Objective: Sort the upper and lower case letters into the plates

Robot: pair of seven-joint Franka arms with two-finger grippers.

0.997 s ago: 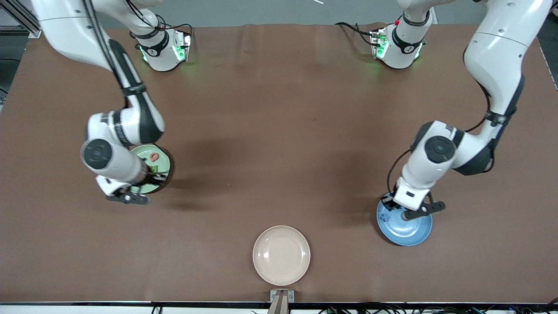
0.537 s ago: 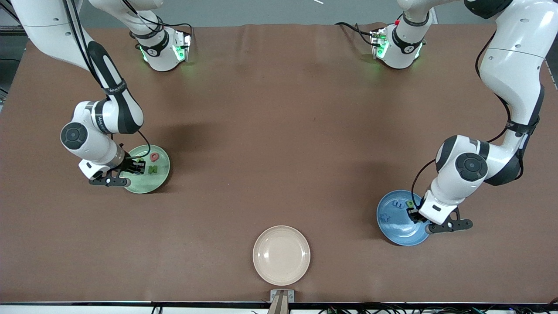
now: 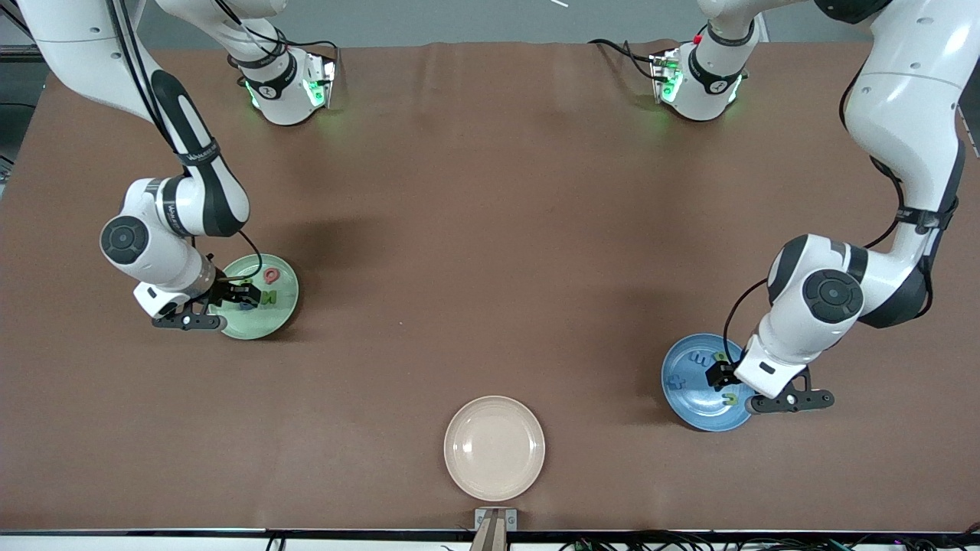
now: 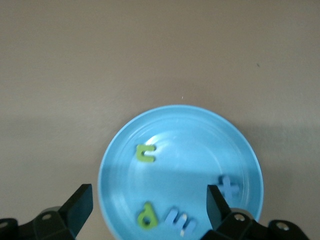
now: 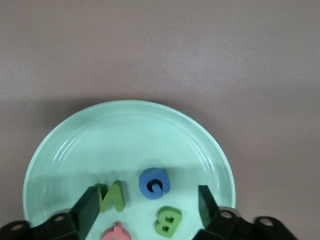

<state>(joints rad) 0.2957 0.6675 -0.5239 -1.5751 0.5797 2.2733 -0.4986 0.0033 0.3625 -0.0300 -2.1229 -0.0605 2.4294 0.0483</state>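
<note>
Brown cloth-covered table (image 3: 490, 229), no loose letters visible on it, so the sorting looks about done. The empty cream plate (image 3: 494, 448) sits nearest the front camera. The pale green plate (image 3: 279, 314), at the right arm's end, holds capitals: blue G (image 5: 154, 182), green N (image 5: 112, 196), green B (image 5: 168, 222), pink Q (image 5: 117, 233). The glossy blue plate (image 3: 689, 398), at the left arm's end, holds small chunky letters: green u (image 4: 146, 153), green p (image 4: 146, 215), blue m (image 4: 177, 220), blue t (image 4: 228, 185). The right gripper (image 5: 145, 212) hovers spread wide and empty over green; the left gripper (image 4: 147, 210) likewise over blue.
</note>
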